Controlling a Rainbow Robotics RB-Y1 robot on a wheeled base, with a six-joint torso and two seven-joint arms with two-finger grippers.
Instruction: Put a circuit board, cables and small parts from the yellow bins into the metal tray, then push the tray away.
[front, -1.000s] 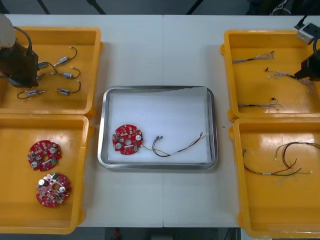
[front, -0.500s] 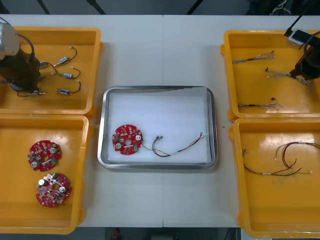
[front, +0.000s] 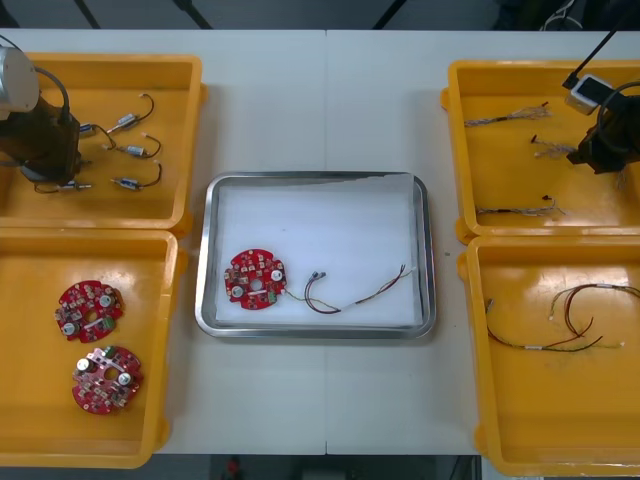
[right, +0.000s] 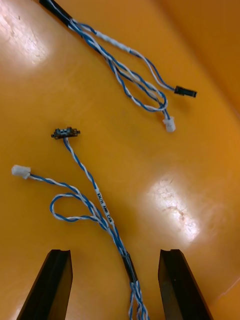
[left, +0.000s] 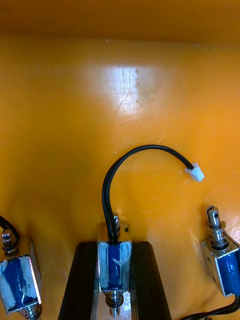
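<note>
- Black fingers (left: 82, 285) of the left gripper (left: 114, 285) clamp a small metal part (left: 114, 257) (black cable (left: 135, 152) arching off it) in the yellow bin (front: 190, 130) at ten o'clock from the metal tray (front: 428, 250).
- Right gripper (right: 115, 290), fingers apart, straddles a blue and white cable (right: 95, 195) in the two o'clock bin (front: 455, 150).
- Circuit board (front: 255, 279) lies inside the tray at eight o'clock.
</note>
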